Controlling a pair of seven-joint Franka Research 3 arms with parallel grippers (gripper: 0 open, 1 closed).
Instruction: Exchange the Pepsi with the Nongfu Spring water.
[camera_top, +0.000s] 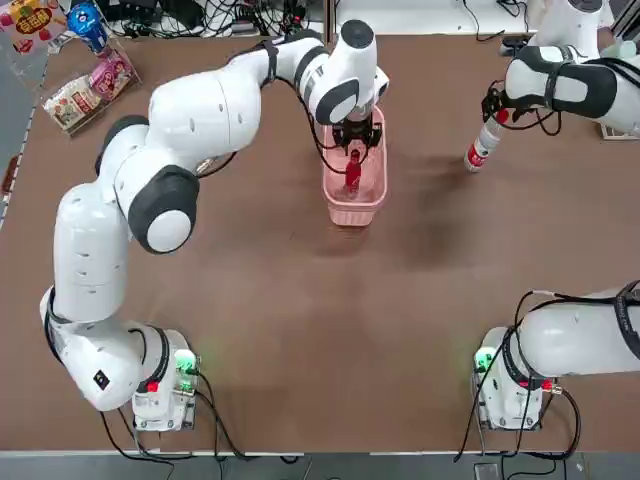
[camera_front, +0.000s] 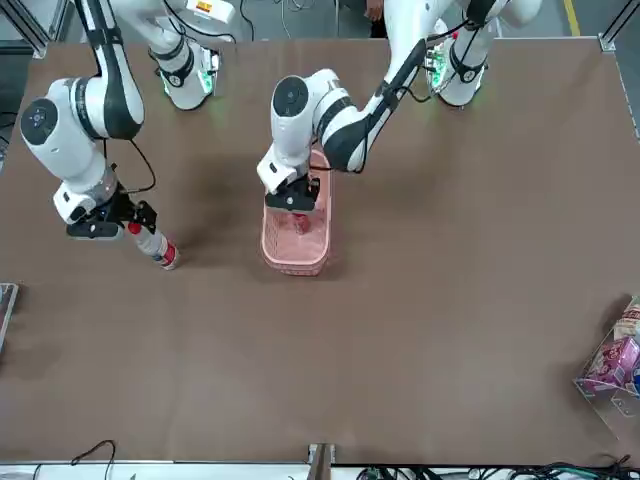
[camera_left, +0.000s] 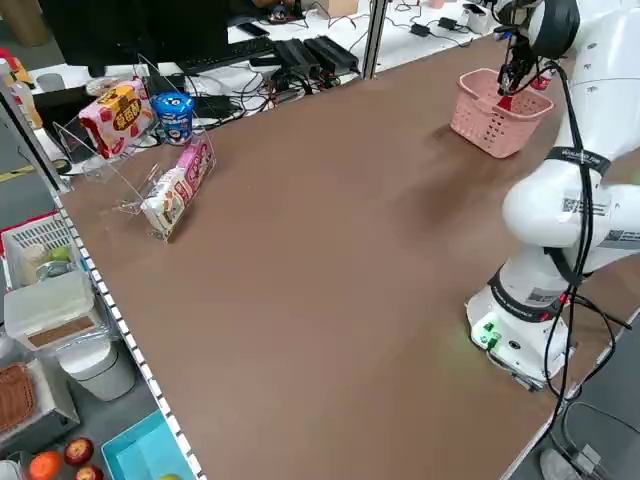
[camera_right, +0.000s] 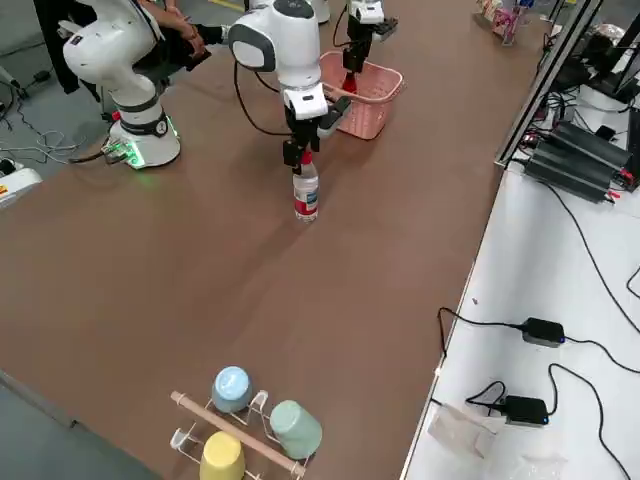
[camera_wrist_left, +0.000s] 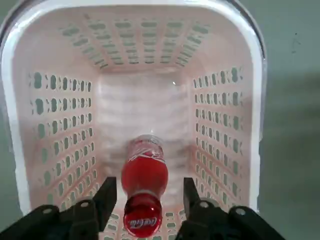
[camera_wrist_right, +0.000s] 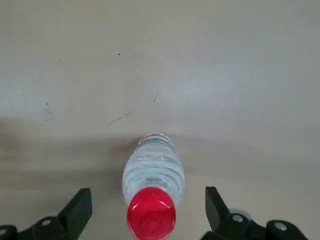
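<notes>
The Pepsi (camera_top: 352, 172), an all-red slim bottle, stands upright inside the pink basket (camera_top: 355, 212) at the far middle of the table. My left gripper (camera_top: 352, 140) hangs over it. In the left wrist view its fingers (camera_wrist_left: 107, 195) are open on either side of the Pepsi (camera_wrist_left: 144, 180) neck, with gaps showing. The Nongfu Spring water (camera_top: 482, 148), clear with a red cap, stands upright on the table at the far right. My right gripper (camera_top: 497, 110) is just above it. Its fingers (camera_wrist_right: 80, 205) are spread wide, well clear of the Nongfu Spring water (camera_wrist_right: 154, 170).
Snack packs in a clear rack (camera_top: 85, 90) and a blue object (camera_top: 88, 25) lie at the far left corner. A rack of cups (camera_right: 250, 420) stands on the table's right end. Both arm bases sit at the near edge.
</notes>
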